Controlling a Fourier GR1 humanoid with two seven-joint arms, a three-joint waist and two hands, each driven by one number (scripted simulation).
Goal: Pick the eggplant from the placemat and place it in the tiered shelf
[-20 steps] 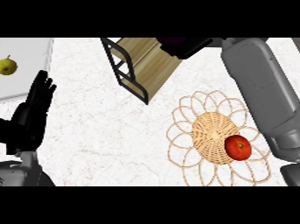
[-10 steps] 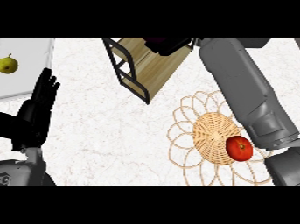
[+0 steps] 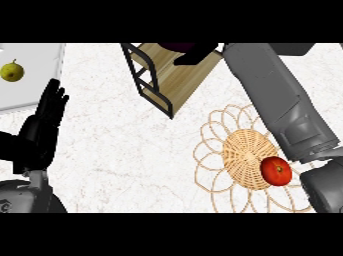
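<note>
Right black hand [image 3: 194, 54] reaches over the black-framed wooden tiered shelf [image 3: 175, 79], curled round the dark purple eggplant [image 3: 180, 46]; left black hand [image 3: 39, 131] rests open at the white surface's [image 3: 122, 145] left.

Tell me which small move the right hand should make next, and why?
Probably lower slightly and uncurl the fingers. The right hand is over the tiered shelf near the top edge, with something dark purple, likely the eggplant, beside it. Whether it already rests on the wood is hidden. The left hand rests open at the left.
</note>
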